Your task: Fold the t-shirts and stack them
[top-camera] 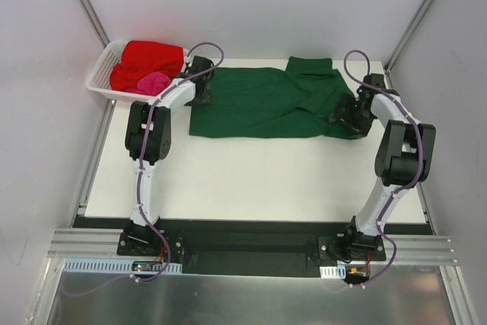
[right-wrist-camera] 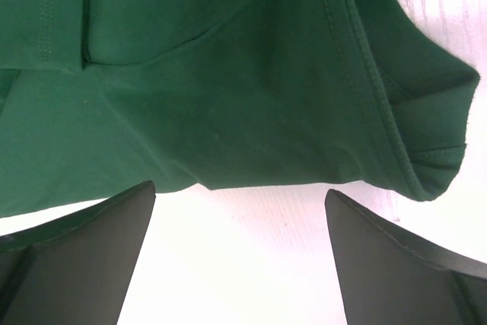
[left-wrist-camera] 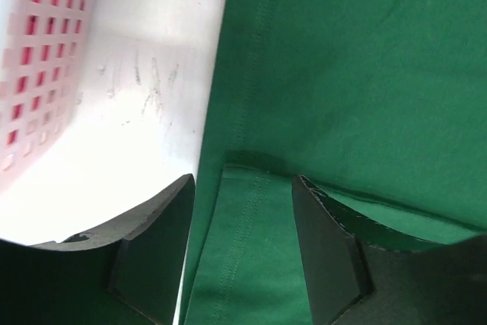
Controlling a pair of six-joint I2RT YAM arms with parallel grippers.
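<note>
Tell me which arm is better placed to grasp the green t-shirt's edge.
Left, probably. The green t-shirt has its edge between the jaws of the left pincer; the right pincer, wide open, has only table between its jaws, the cloth just ahead.

A green t-shirt (left-wrist-camera: 358, 74) fills the centre and right. A white table (left-wrist-camera: 152, 112) shows at left, a lattice basket (left-wrist-camera: 30, 51) at upper left. At the bottom, the left gripper (left-wrist-camera: 242, 188) has its jaws apart, astride the shirt's edge.

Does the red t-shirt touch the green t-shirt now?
Apart. The top view shows the red t-shirt inside the basket and the green t-shirt on the table; the left wrist view shows bare table between basket and green shirt.
</note>
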